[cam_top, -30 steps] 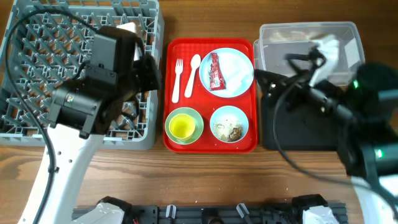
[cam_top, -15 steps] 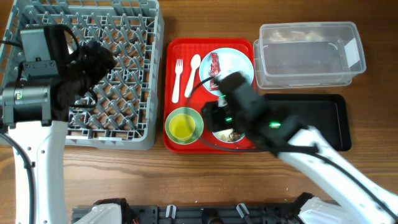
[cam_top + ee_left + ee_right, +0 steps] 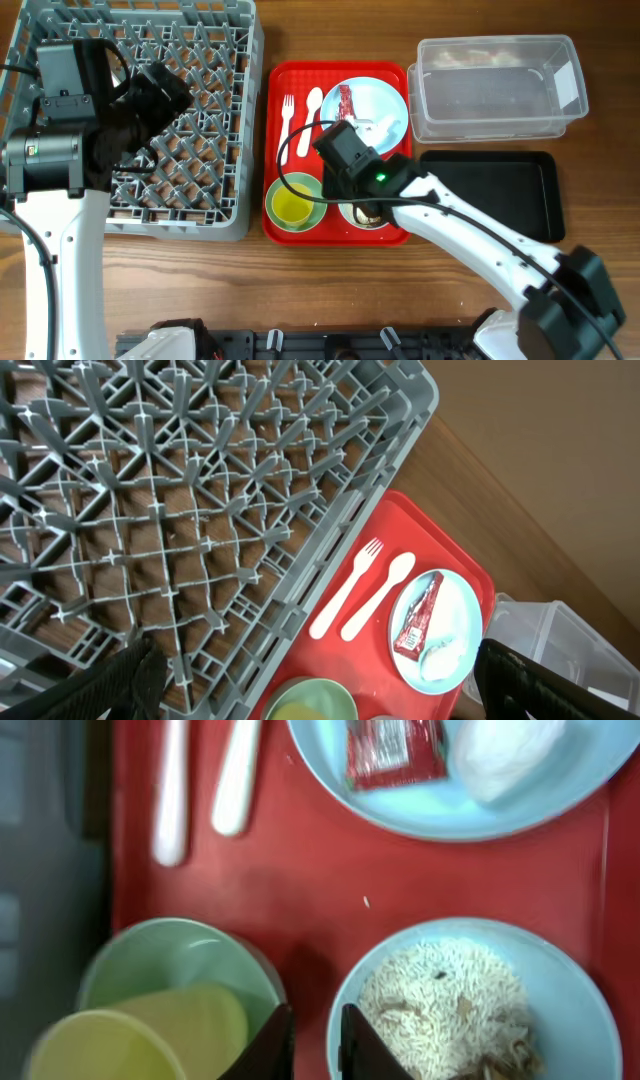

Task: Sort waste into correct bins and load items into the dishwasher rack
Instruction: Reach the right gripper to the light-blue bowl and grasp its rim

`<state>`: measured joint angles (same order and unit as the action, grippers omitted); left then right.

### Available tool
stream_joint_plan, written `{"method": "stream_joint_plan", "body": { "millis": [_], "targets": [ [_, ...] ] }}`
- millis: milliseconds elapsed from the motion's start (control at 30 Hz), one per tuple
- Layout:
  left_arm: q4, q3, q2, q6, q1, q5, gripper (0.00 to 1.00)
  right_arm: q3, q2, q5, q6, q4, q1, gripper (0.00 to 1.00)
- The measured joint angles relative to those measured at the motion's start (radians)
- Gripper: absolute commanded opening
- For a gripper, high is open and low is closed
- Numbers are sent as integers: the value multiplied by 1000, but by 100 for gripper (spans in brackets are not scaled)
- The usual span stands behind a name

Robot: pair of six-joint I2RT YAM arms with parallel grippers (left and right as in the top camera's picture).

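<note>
Well, nothing is loaded yet: the rack (image 3: 200, 60) lies bare under wide-open, empty left fingers (image 3: 100, 685). Sachet (image 3: 393, 750), tissue (image 3: 505, 755), fork (image 3: 172, 790), spoon (image 3: 238, 775) and cup (image 3: 140, 1035) are all seen on the tray (image 3: 300, 870), while right fingers (image 3: 365, 1045) are slightly open above the blue bowl (image 3: 470, 928) at its rim, rice (image 3: 440, 1000) inside.

Two bowls (image 3: 562, 978), one plate (image 3: 376, 94), one cup (image 3: 291, 206), two bins (image 3: 490, 100).

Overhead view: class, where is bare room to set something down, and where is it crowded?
Bare: the black tray beside the clear tub, and the rack's side nearest the red tray. Crowded: that tray, dishes under the right gripper.
</note>
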<state>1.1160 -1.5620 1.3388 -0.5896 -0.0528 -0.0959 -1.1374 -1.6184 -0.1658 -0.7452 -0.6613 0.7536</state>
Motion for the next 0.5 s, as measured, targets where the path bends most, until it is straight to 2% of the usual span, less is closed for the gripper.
{"method": "stream_joint_plan", "body": {
  "millis": [333,500],
  "targets": [
    [0,0,0,0,0,0,100,30,-56,0,-45,-35,0,21],
    [0,0,0,0,0,0,100,30,-84,31,-46,11,0,20]
  ]
}}
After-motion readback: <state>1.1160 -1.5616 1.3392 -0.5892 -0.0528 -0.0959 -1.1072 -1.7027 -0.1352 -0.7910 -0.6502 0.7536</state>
